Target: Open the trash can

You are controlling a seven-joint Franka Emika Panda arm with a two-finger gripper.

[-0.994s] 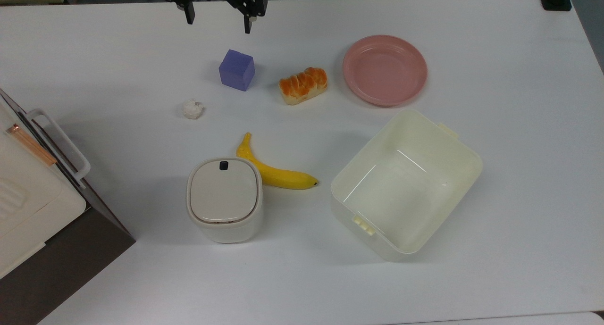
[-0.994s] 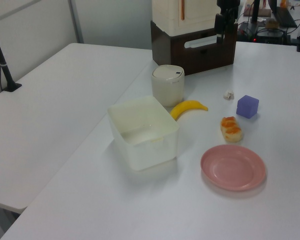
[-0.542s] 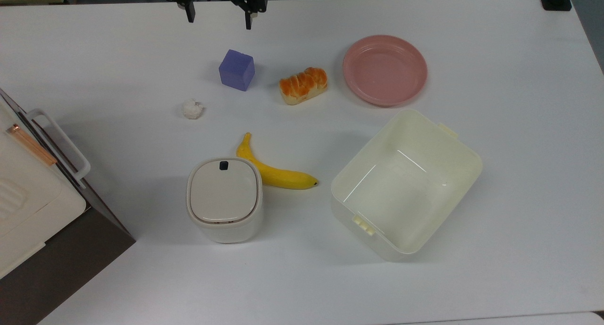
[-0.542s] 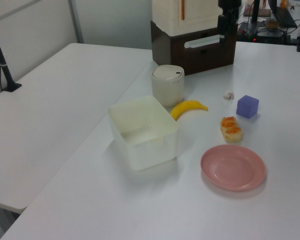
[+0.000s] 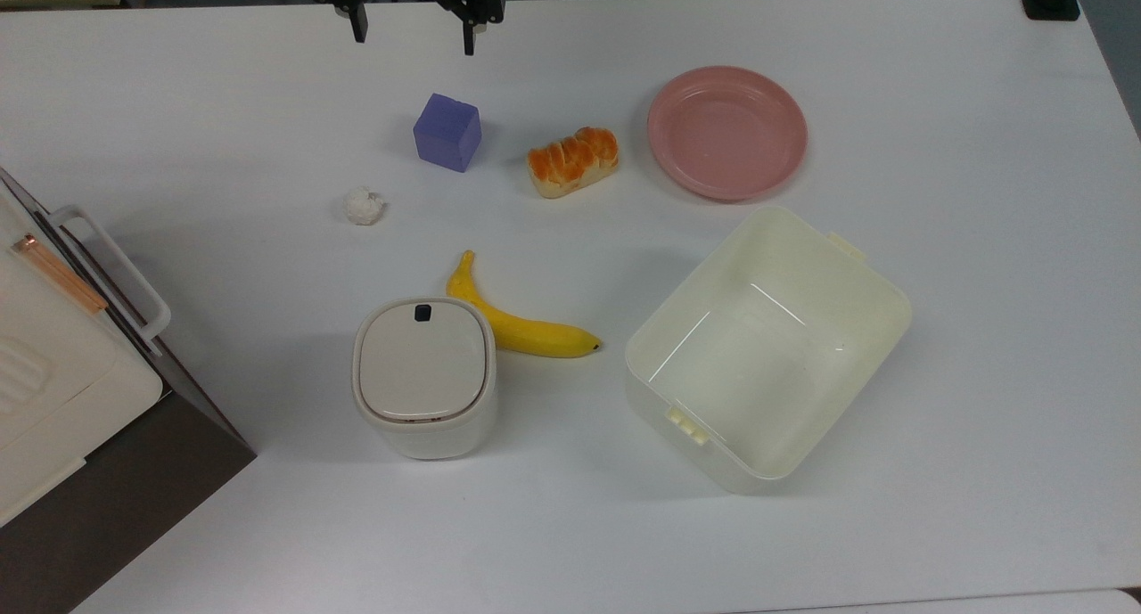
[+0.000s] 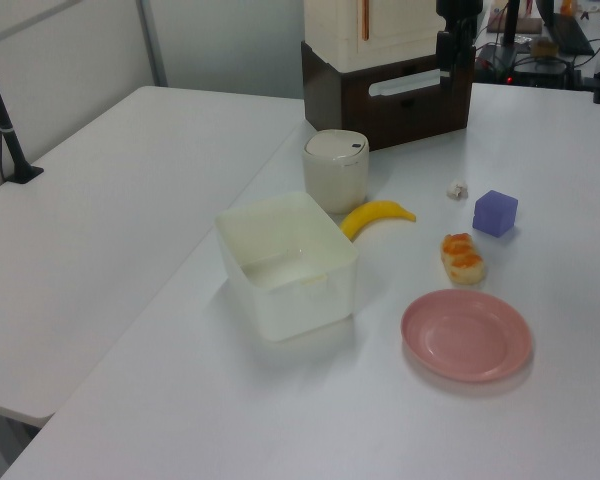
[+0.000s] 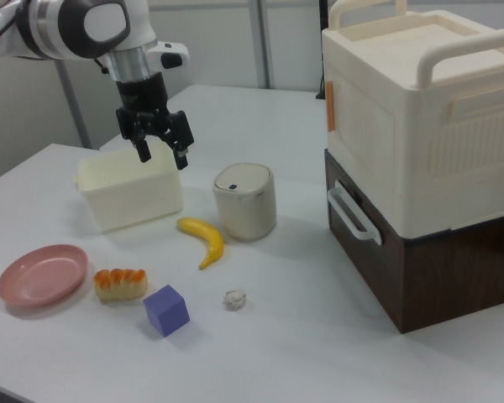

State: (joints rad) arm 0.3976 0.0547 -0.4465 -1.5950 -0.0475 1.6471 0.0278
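trash can (image 5: 423,376) lid shut, low-left of centre on surface (image 5: 963,347) in top view, banana (image 5: 521,323) touching at 2 o'clock | button (image 5: 422,312) at lid's 12 o'clock | gripper (image 5: 413,44) jaws apart, empty, well apart at 12 o'clock
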